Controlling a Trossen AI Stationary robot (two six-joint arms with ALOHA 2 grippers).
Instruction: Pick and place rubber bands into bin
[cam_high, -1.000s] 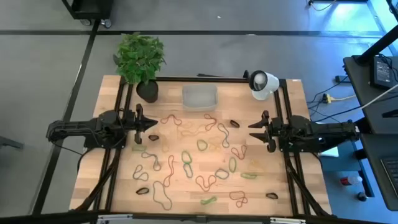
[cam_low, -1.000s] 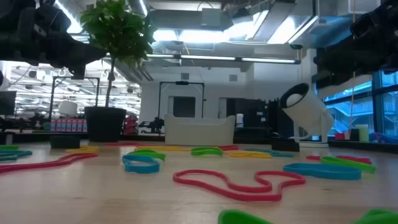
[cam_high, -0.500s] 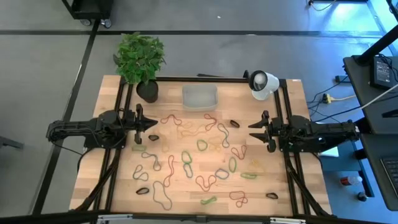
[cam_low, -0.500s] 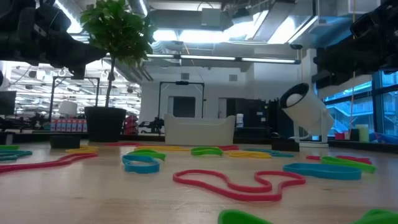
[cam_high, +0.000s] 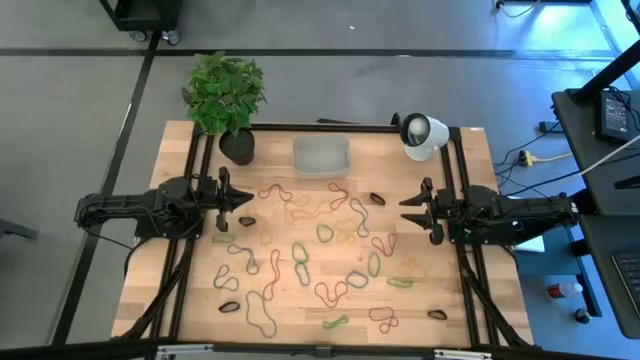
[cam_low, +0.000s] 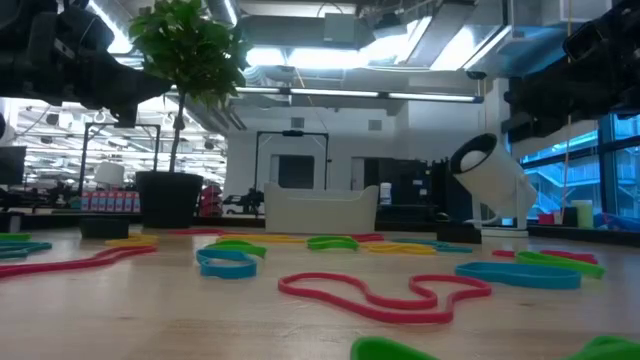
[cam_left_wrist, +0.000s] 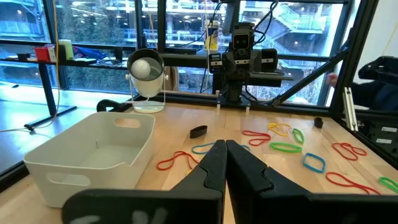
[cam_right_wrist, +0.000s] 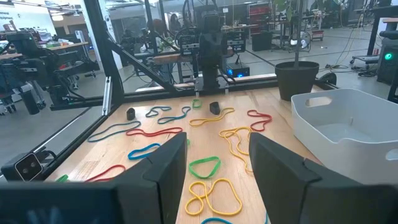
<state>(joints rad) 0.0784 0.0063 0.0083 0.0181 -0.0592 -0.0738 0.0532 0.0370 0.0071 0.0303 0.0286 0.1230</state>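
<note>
Several rubber bands (cam_high: 300, 255) in red, green, yellow and black lie flat and scattered over the middle of the wooden table, among them a red one (cam_low: 380, 292) near the front. The translucent bin (cam_high: 321, 156) stands at the table's far middle, and in the left wrist view the bin (cam_left_wrist: 93, 152) has nothing in it. My left gripper (cam_high: 250, 201) hovers at the left edge, shut, fingers (cam_left_wrist: 225, 163) together. My right gripper (cam_high: 404, 206) hovers at the right edge, open, its fingers (cam_right_wrist: 168, 163) apart. Neither touches anything.
A potted plant in a black pot (cam_high: 236, 146) stands at the far left corner. A white round lamp (cam_high: 421, 136) sits at the far right. Black frame rails (cam_high: 190, 180) run along both side edges.
</note>
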